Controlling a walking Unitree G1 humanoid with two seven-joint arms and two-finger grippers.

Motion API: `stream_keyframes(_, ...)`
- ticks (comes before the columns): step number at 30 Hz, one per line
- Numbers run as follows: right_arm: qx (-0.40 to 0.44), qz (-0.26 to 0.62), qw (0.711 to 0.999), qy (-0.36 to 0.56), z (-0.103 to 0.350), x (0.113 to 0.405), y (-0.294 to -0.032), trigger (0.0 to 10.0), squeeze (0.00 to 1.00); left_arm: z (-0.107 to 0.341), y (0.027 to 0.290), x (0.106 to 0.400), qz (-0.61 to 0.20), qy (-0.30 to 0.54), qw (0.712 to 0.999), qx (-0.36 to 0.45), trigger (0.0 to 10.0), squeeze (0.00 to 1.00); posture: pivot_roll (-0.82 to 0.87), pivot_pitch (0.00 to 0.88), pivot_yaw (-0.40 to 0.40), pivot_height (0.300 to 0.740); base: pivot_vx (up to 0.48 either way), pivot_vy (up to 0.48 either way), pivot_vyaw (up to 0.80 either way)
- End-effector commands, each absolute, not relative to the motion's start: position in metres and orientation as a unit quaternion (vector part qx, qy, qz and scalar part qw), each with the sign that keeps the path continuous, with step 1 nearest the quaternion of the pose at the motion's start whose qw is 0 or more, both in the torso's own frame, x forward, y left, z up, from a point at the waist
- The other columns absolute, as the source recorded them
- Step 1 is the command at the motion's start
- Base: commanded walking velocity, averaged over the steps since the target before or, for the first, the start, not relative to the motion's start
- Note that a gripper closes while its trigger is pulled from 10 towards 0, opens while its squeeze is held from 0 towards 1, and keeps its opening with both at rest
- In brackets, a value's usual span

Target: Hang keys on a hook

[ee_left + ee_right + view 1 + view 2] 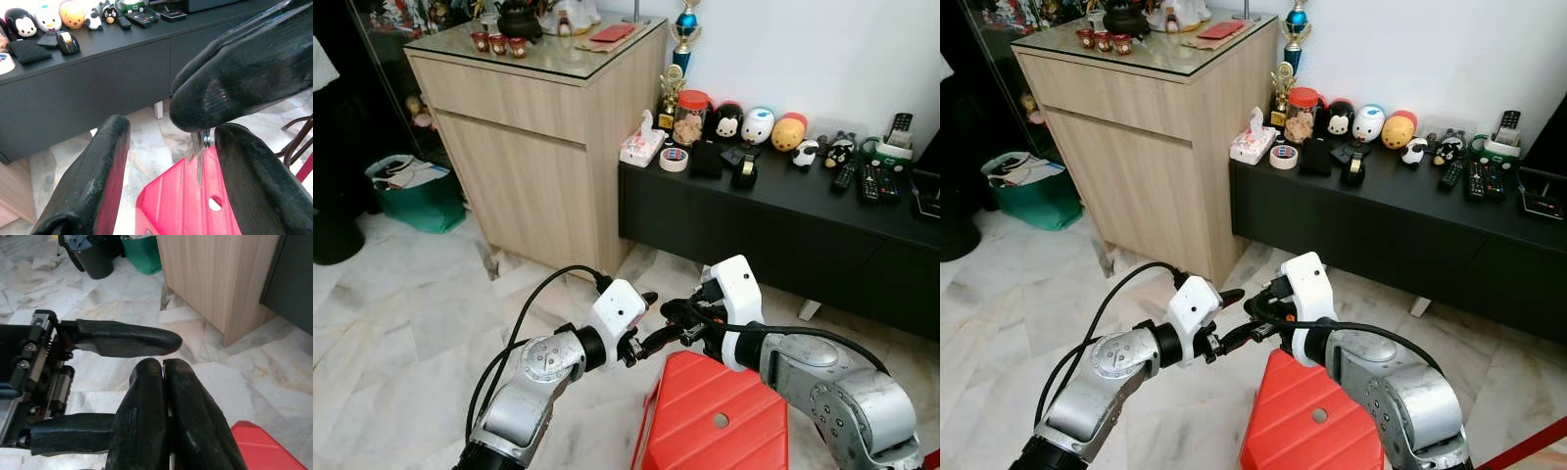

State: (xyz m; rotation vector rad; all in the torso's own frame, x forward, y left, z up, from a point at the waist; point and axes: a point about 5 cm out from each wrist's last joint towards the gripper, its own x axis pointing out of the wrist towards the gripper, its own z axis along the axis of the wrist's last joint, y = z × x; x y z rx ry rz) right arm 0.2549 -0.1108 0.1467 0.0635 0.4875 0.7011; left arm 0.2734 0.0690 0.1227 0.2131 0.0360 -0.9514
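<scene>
Left wrist view shows keys [198, 147] under right gripper's [188, 117] fingers [234, 78].

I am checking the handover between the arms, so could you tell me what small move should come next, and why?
Probably the left end effector should close on the keys. Its fingers stand open on either side of the right end effector, which is shut on the keys above the red stool. The keys hang between the open fingers, not yet gripped by them.

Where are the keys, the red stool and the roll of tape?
keys [198, 147]: left wrist view, on the metal blade hanging below the right gripper's fingertips.
red stool [705, 421]: left eye view, on its seat top.
roll of tape [674, 159]: left eye view, on its ring.
</scene>
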Motion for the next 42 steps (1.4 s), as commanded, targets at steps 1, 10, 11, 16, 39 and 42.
stream_keyframes(1,0.026,0.352,0.908,0.224,0.1557,0.2538,-0.1092,10.0,0.00,0.1266,0.0655,0.2758,-0.463,0.010,0.879,0.112,10.0,0.00,0.00,0.000,-0.078,0.740,0.000,0.000,0.00)
stream_keyframes(10,0.024,0.357,0.907,0.225,0.1572,0.2540,-0.1102,10.0,0.00,0.1265,0.0617,0.2769,-0.464,0.008,0.879,0.109,0.0,0.00,0.00,0.000,-0.087,0.740,0.000,0.000,0.00)
stream_keyframes(11,0.025,0.356,0.907,0.225,0.1571,0.2542,-0.1104,10.0,0.00,0.1266,0.0612,0.2770,-0.464,0.008,0.879,0.108,0.0,0.00,0.00,0.000,-0.093,0.740,0.000,0.000,0.00)
stream_keyframes(16,0.023,0.355,0.907,0.226,0.1575,0.2554,-0.1114,10.0,0.00,0.1266,0.0594,0.2780,-0.464,0.008,0.879,0.107,0.0,0.00,0.00,0.000,-0.096,0.740,0.000,0.000,0.00)
stream_keyframes(39,0.053,0.335,0.913,0.229,0.1538,0.2591,-0.1145,10.0,0.00,0.1263,0.0599,0.2796,-0.454,0.004,0.886,0.090,0.0,0.00,0.00,0.000,-0.096,0.740,0.000,0.000,0.00)
stream_keyframes(42,0.067,0.317,0.917,0.233,0.1499,0.2615,-0.1190,10.0,0.00,0.1267,0.0606,0.2794,-0.452,0.002,0.887,0.091,0.0,0.00,0.00,0.000,-0.097,0.740,0.000,0.000,0.00)
